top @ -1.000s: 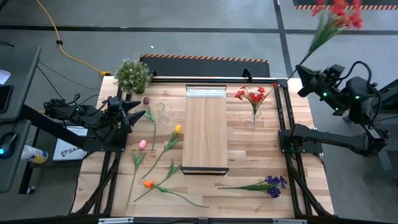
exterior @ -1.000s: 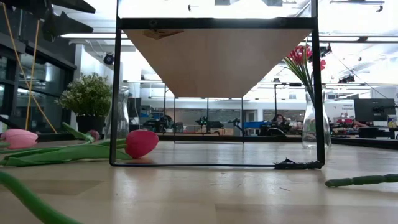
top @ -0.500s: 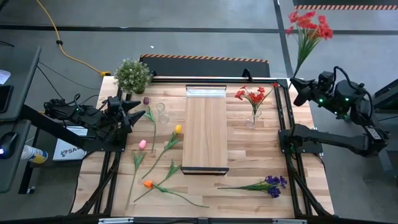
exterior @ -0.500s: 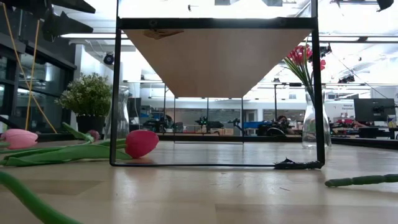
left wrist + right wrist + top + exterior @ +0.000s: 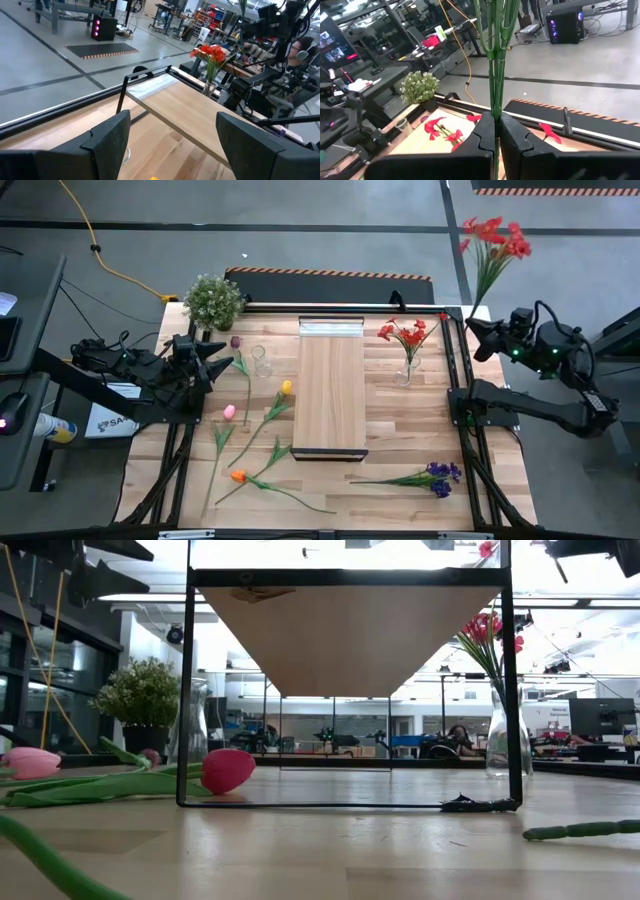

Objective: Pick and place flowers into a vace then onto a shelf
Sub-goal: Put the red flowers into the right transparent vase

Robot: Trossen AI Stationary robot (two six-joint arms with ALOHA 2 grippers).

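One red flower bunch [image 5: 492,240] is pinched at its stems by the right gripper [image 5: 478,330] at the frame's upper right, off the table. Another red bunch [image 5: 405,335] stands in a vase [image 5: 405,372] beside the shelf [image 5: 330,390]. Perhaps four single stems [image 5: 262,420] lie left, one purple bunch [image 5: 430,476] lower right. The left gripper [image 5: 222,352] is held spread at the left edge

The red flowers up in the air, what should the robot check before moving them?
1. Right gripper shut on the red flower bunch: ok.
2. Stems pinched between the fingers: ok.
3. Glass vase upright beside the shelf: ok.
4. That vase already holds red flowers; room for more: cannot tell.
5. Empty glass vase upright: ok.
6. Left gripper open, off to the side: ok.
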